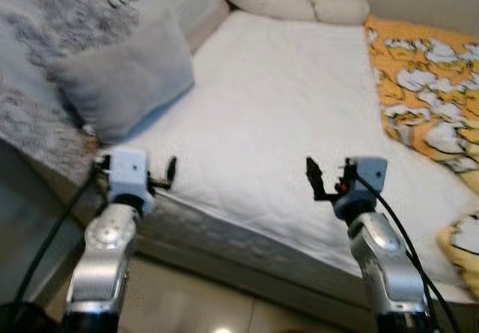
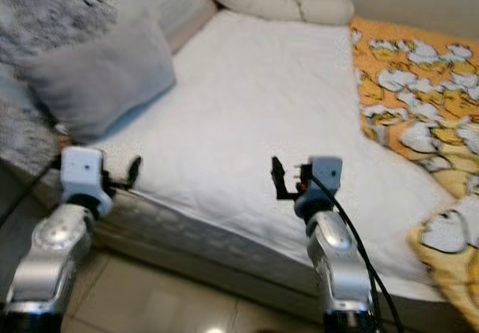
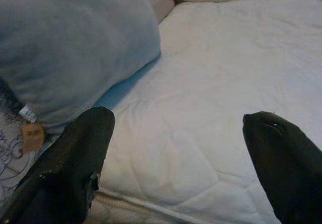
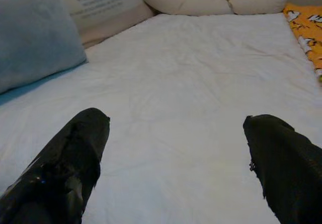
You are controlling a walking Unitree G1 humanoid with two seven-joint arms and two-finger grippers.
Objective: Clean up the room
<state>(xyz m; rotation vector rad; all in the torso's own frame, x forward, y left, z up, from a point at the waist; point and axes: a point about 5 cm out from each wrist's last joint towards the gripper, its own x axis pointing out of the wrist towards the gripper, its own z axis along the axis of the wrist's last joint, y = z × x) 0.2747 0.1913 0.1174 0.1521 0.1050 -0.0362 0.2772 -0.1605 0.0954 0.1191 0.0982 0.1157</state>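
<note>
Before us stretches the bed with its white quilted mattress cover (image 1: 277,116), its near edge running just beyond both our arms. Along the right side lies the orange blanket printed with white shapes (image 1: 426,86), rumpled and hanging over the bed's corner. At our left a large grey patterned cushion with lettering (image 1: 67,19) leans up, and against it rests the plain grey-blue pillow (image 1: 123,78), a small tag showing at its lower corner in the left wrist view. At the far end of the bed sits the long cream bolster pillow (image 1: 292,2). We hold our left gripper (image 3: 176,133) over the bed's near edge, just beside the grey-blue pillow, fingers spread and holding nothing. Our right gripper (image 4: 176,133) hovers above the bare mattress cover, likewise spread wide and empty.
</note>
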